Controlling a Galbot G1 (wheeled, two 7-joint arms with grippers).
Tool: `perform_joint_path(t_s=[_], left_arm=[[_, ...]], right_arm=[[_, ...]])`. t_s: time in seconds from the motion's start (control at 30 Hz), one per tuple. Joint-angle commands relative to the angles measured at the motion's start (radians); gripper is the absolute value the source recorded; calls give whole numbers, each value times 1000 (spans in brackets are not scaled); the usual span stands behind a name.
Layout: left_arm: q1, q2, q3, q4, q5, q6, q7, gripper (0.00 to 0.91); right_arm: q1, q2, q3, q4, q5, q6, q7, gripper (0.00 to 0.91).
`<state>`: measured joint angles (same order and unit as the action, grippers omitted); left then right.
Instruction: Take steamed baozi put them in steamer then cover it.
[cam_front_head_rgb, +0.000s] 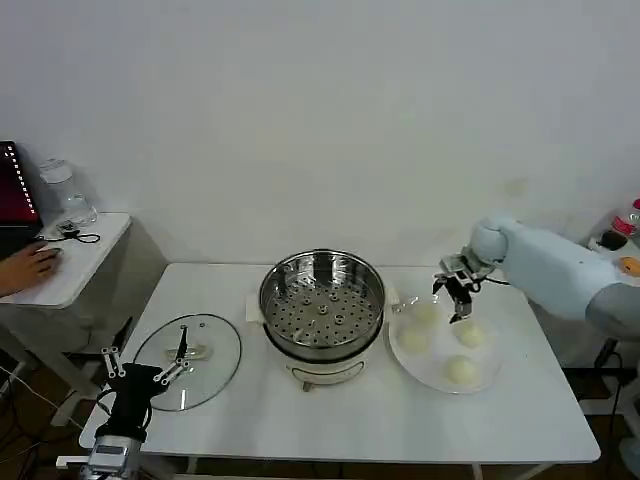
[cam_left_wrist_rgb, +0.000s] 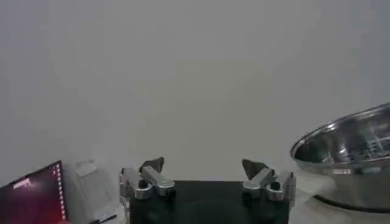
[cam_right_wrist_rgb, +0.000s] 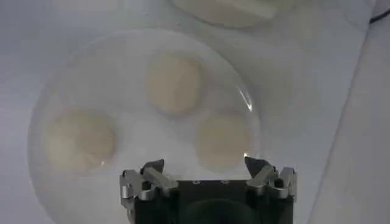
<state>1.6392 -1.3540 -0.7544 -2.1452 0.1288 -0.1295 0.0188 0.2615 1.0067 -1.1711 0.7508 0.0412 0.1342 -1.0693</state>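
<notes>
Four baozi wait under the right gripper (cam_front_head_rgb: 455, 298)'s spread, empty jaws.
One baozi (cam_right_wrist_rgb: 220, 141) lies ahead of them on the plate (cam_front_head_rgb: 485, 378), towards the right finger, ready for grasping; steamer (cam_front_head_rgb: 322, 300) stands beside, uncovered; left gripper (cam_front_head_rgb: 150, 373), open, idles near the glass lid (cam_front_head_rgb: 187, 361).

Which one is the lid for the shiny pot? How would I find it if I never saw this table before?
Find the white table and the shiny metal steamer in its middle. Look to the robot's left of it: the cover lies flat on the table, just beyond the open left gripper. It is see-through glass with a metal rim and a small handle at its centre, unlike the white plate holding buns on the other side.
</notes>
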Motion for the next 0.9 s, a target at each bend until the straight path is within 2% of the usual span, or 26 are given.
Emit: perform_joint_path(t_s=[0.03, 0.27, 0.9], left_arm=[[0, 1, -3, -1, 0, 0, 0, 907], [8, -4, -6, -4, 0, -3, 0, 907], [8, 2, -12, -2, -1, -5, 0, 907]], right_arm=[[-13, 38, 1, -50, -11, 0, -8, 907], [-44, 76, 45, -144, -62, 16, 11, 907], [-86, 166, 110, -253, -99, 39, 40, 907]])
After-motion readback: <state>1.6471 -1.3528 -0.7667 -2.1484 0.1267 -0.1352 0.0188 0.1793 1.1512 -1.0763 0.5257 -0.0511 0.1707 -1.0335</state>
